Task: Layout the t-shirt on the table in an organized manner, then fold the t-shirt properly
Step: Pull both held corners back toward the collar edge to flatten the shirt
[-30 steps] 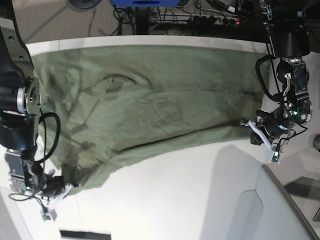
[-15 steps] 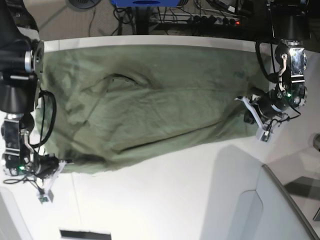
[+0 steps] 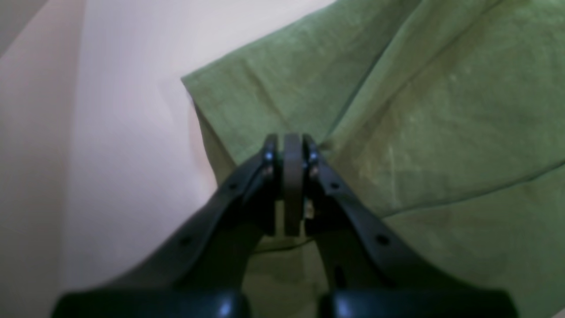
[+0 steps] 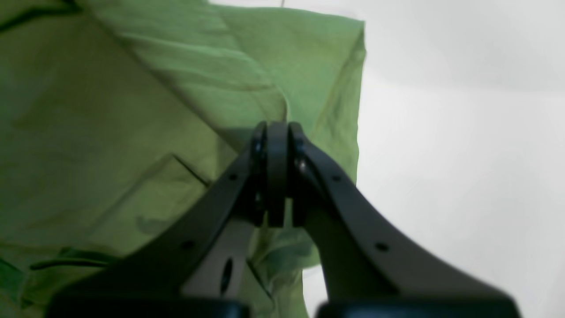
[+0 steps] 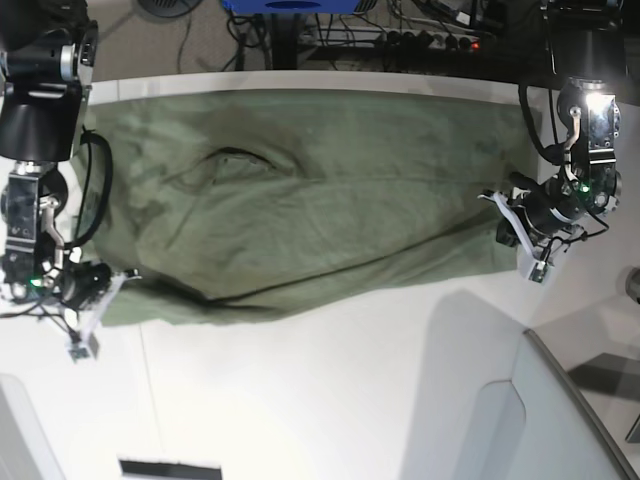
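The t-shirt (image 5: 300, 215) lies long across the table (image 5: 330, 400), stretched between the left gripper (image 5: 522, 247) and right gripper (image 5: 100, 295), each pinching one near corner.

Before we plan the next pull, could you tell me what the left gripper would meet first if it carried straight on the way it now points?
The left gripper, shut on the t-shirt, points across the cloth, so more shirt fabric comes first; depth is unclear.
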`<state>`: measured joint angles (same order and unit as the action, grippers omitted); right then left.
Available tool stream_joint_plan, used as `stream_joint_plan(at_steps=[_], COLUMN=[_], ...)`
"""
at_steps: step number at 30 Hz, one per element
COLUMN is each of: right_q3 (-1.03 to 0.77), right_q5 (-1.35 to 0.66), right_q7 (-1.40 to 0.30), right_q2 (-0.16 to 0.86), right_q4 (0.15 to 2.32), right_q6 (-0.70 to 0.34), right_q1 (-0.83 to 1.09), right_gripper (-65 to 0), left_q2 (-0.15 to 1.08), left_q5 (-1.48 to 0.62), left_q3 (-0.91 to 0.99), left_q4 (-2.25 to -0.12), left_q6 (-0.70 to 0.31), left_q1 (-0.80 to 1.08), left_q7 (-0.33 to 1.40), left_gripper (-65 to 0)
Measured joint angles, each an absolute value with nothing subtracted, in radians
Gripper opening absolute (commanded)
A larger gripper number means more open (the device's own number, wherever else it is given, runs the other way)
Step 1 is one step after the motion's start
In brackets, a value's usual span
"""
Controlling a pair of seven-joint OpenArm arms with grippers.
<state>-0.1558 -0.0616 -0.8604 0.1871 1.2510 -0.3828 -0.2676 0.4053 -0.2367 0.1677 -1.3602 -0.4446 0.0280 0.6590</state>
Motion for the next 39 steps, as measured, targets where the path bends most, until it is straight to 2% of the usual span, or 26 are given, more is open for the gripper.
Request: stream_joint_plan(at_steps=[10,22,33,39], right_q3=[-0.234,-0.236,-0.238,-0.238], right_q5=[-0.056,-0.062,-0.059,-0.056], right_q7=[-0.871,-0.982,-1.042,-1.052], right_q2=[0.196,0.189,0.112,0.109], right_q4=[1.270,1.465,1.618,1.701], right_q6=[-0.383,-0.383,-0.383,-0.383], right_q1=[-0.212,-0.108,0.014,0.039], right_gripper=[-65.0,-65.0,-65.0,-65.0], left_q2=[0.427,0.424,0.421,0.424], left_q5=[-0.234,-0.237,-0.237,-0.237], left_q3=[0.161,0.159,0.159,0.163], left_q4=[-1.256,-1.256,-1.335,-1.333], left_q6=[-0.444,-0.444,-0.445,-0.444], left_q1=[-0.025,-0.016,0.064,0.060], left_q7=[0.651,0.651,0.648,0.648], left_gripper=[-65.0,-65.0,-65.0,-65.0])
